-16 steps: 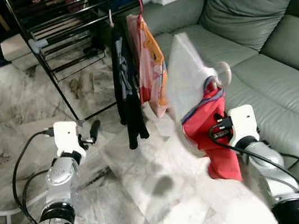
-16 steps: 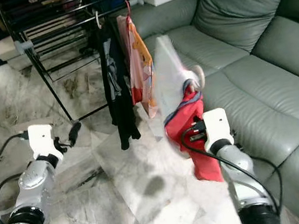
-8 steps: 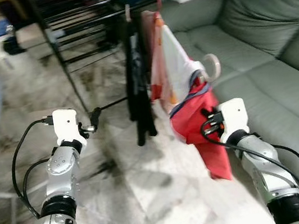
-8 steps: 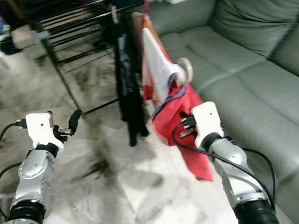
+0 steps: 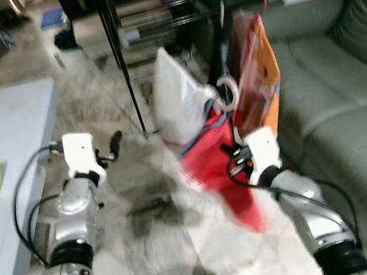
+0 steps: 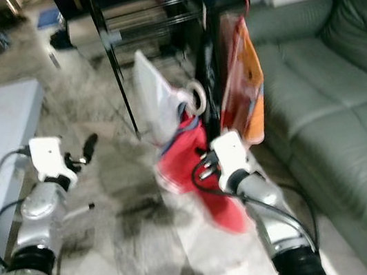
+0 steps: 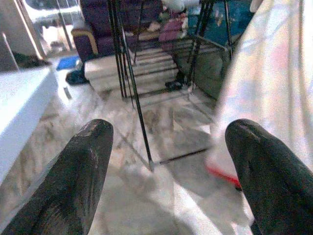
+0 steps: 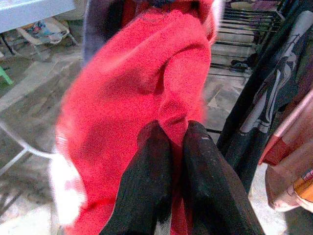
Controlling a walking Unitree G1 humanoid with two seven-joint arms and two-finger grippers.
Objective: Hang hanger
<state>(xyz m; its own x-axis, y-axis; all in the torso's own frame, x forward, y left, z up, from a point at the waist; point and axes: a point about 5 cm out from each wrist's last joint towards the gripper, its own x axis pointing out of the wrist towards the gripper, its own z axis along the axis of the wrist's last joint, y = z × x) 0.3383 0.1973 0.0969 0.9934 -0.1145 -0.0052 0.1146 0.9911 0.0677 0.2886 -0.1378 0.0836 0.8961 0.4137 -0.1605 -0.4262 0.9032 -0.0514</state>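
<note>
Where marble floor meets grey sofa, a black rack stands.

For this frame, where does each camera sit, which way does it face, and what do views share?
Left and right eye views: on the head, looking forward and down at the drying rack, sofa and both silver arms.
Left wrist view: along the left end effector, fingers apart, toward the rack's legs and marble floor.
Right wrist view: along the right end effector, closed on the red garment.
Shared: the red garment and rack appear in the eye and wrist views.
</note>
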